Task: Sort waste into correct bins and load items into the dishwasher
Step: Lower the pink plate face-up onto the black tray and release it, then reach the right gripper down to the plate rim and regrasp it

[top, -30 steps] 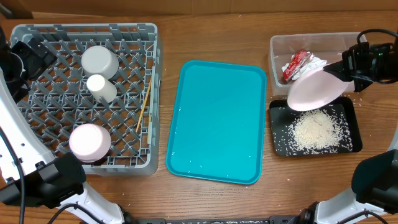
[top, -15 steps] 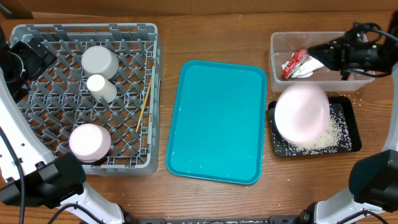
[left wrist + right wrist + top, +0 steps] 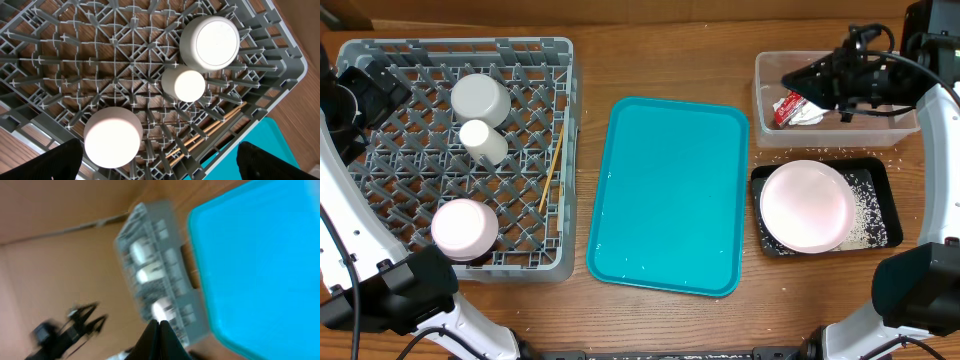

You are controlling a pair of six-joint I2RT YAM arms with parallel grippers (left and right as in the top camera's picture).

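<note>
My right gripper, seen blurred in its wrist view, has its dark fingers pressed together to a point, gripping nothing. Overhead it hangs at upper right over the clear tub holding the napkin and red packet. The white plate lies flat on the black tray at lower right, and my left gripper is spread wide above the grey rack, touching nothing.

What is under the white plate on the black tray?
The plate lies flat on the black tray. Rice crumbs show beside its right edge and at the lower left. Anything directly beneath the plate is covered and cannot be seen.
</note>
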